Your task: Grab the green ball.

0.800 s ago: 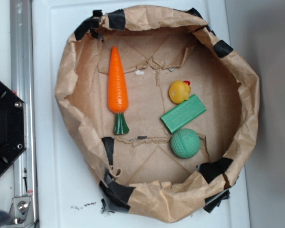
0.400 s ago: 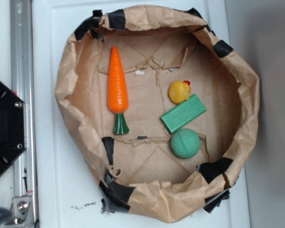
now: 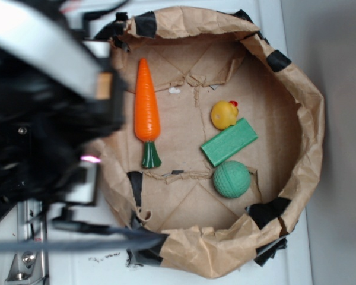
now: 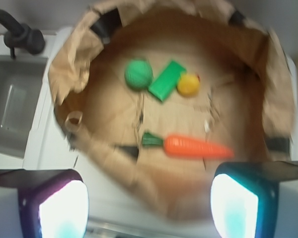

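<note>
My gripper (image 4: 149,198) is spread wide, well short of the green ball (image 3: 231,179). The green block (image 3: 229,141) touches it, so I might clip that and knock the ball away

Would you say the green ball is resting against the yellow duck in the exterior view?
No, the green ball lies apart from the yellow duck, with the flat green block between them.
</note>
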{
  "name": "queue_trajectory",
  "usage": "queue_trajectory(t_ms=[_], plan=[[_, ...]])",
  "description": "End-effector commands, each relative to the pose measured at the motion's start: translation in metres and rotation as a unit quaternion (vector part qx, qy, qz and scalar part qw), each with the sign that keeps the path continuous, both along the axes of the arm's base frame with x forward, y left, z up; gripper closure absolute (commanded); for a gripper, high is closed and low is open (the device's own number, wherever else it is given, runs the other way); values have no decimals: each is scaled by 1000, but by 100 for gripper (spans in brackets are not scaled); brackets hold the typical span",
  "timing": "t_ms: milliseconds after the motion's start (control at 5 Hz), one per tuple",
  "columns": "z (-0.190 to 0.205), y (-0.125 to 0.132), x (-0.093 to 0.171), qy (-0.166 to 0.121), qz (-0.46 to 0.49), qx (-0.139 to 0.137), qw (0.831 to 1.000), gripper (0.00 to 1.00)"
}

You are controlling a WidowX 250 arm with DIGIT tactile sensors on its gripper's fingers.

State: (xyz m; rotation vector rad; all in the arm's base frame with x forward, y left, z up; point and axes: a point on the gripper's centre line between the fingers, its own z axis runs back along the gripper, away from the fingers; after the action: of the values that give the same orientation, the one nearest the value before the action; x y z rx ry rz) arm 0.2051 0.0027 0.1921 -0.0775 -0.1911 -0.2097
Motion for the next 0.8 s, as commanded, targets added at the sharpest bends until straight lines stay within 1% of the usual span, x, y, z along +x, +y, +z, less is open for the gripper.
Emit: queue_trajectory(t_ms=[0, 200, 400, 600], plan=[[-32, 3, 51, -46, -56, 36, 997, 0], [-71, -6, 77, -30, -90, 77, 992, 0], [-100, -22, 94, -19, -131, 86, 988, 0], [-120, -49, 100, -20, -181, 56, 982, 0]])
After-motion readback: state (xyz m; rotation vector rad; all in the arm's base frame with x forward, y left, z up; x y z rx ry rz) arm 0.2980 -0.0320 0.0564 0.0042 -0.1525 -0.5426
